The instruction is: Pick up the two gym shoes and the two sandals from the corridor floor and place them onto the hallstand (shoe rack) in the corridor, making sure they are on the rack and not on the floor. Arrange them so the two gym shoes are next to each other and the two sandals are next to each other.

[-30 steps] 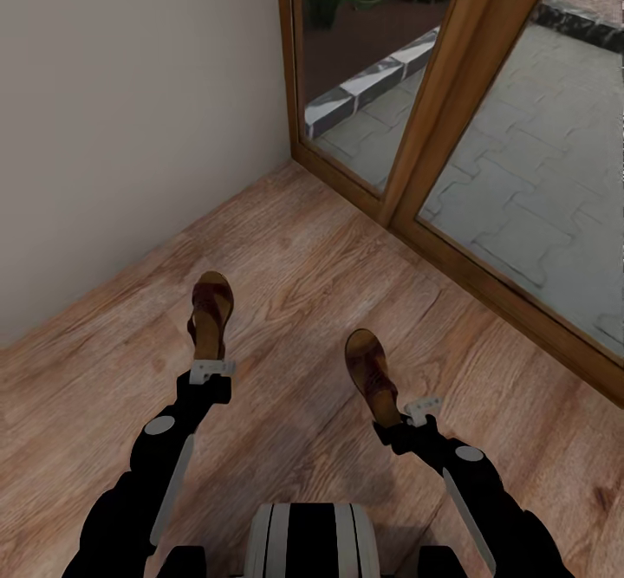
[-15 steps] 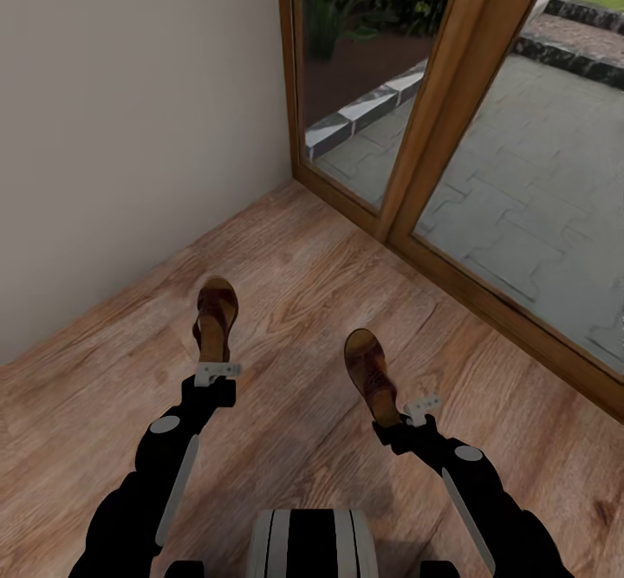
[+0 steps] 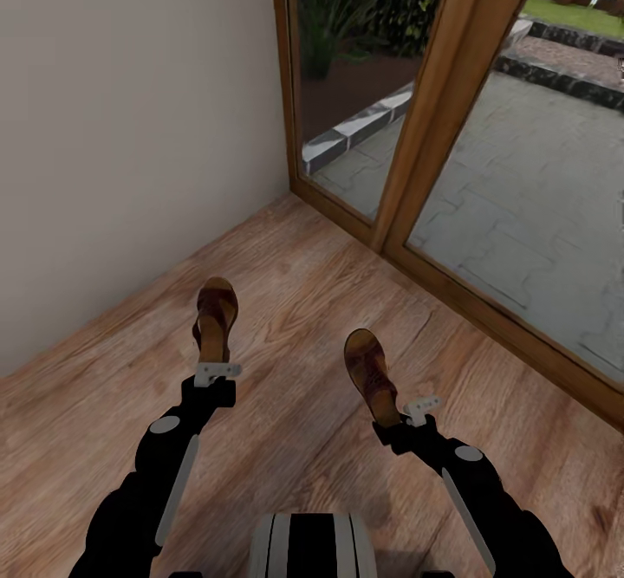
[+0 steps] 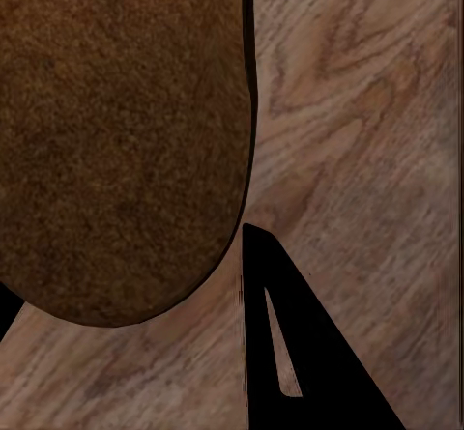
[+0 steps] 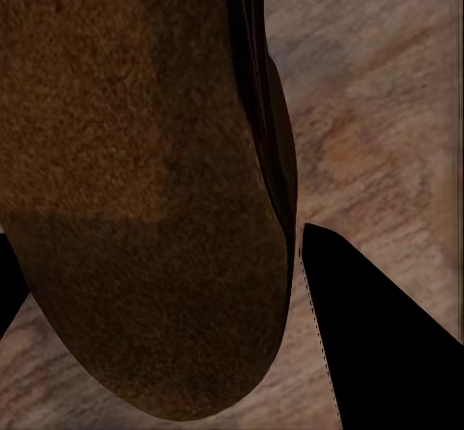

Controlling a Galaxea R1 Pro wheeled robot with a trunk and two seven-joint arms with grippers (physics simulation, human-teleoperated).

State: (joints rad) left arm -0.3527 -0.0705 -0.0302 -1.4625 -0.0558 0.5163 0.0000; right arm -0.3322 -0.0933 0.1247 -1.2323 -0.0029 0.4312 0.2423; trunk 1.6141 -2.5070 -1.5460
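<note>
Two dark brown sandals hang just above the wood-plank corridor floor (image 3: pixel 295 275), each gripped at its heel end. My left gripper (image 3: pixel 215 371) is shut on the left sandal (image 3: pixel 215 316), whose toe points toward the wall. My right gripper (image 3: pixel 407 411) is shut on the right sandal (image 3: pixel 367 368). The left wrist view has that sandal's brown sole (image 4: pixel 116 130) close up beside a black finger (image 4: pixel 290 353). The other sole (image 5: pixel 135 179) and a black finger (image 5: pixel 387 343) appear in the right wrist view. The gym shoes and the hallstand are out of view.
A beige wall (image 3: pixel 130 127) runs along the left and meets a wood-framed glass door (image 3: pixel 433 110) at the corner ahead. Beyond the glass lie grey paving and plants. Floor stretches between the wall and the door sill.
The whole view has shifted: the floor corner and door frame sit lower in the picture and more garden shows. Both grippers keep their hold on the sandals.
</note>
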